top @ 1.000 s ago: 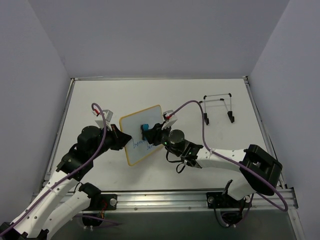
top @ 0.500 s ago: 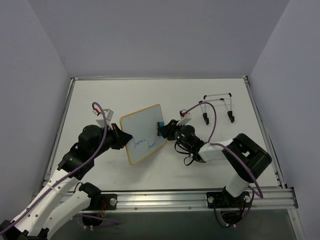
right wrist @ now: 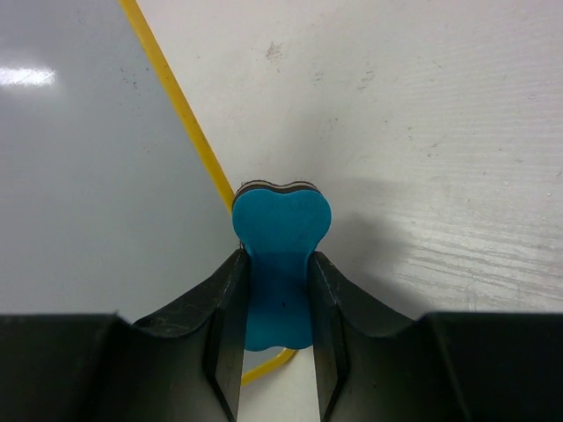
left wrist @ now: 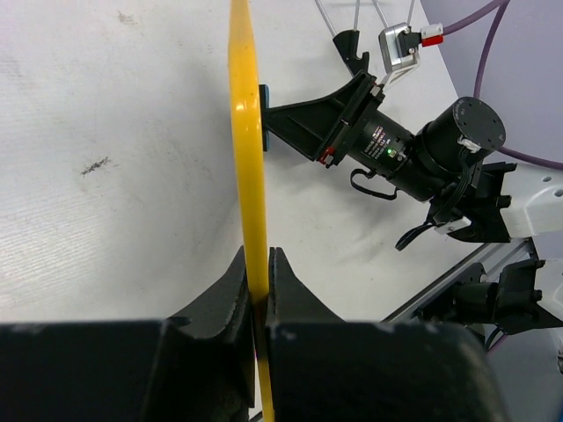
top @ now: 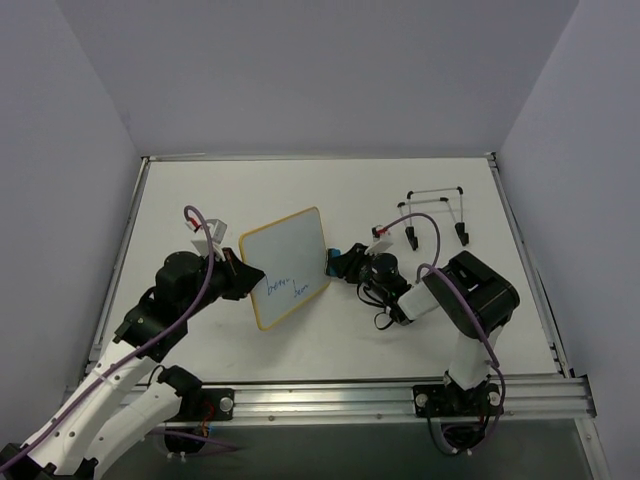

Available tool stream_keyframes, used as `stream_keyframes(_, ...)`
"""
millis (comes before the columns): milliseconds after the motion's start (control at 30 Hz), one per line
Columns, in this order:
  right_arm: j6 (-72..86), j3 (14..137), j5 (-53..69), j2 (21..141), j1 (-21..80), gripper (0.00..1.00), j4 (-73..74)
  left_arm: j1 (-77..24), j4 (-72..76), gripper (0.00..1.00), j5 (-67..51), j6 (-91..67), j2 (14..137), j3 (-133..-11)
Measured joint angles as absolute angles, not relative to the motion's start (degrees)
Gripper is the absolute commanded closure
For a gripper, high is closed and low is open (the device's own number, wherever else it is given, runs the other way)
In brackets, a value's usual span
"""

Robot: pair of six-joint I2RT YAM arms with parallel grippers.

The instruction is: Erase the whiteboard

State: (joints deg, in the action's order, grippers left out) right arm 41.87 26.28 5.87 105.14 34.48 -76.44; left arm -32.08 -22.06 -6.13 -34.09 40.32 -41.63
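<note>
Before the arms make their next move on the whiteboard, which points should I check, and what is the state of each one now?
1. The left gripper is shut on the frame of the whiteboard: ok.
2. The right gripper is shut on the blue eraser: ok.
3. The eraser is over the blue writing: not ok. It sits at the board's right edge, while the writing is nearer the left gripper.
4. The eraser presses on the board's face: cannot tell.
5. The board is wiped clean: not ok, words are on it.
</note>
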Motion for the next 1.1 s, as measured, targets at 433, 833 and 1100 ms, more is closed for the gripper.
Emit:
stream_keyframes(433, 36.32, 28.18, -3.64, 90.45, 48.27, 1.00, -60.80, -32.08, -20.78, 0.98, -6.13, -33.41, 41.54, -41.63)
stream_keyframes(833, 36.64, 32.99, -19.31, 84.82, 65.06, 1.00, -57.21, -31.92, -19.11, 0.98, -5.58, -33.15, 43.13, -41.63)
stream_keyframes(1100, 38.74, 38.17, -20.27, 82.76, 67.31, 1.00, -49.67, -31.92, -17.85, 0.98, -6.22, -33.74, 43.59, -41.04)
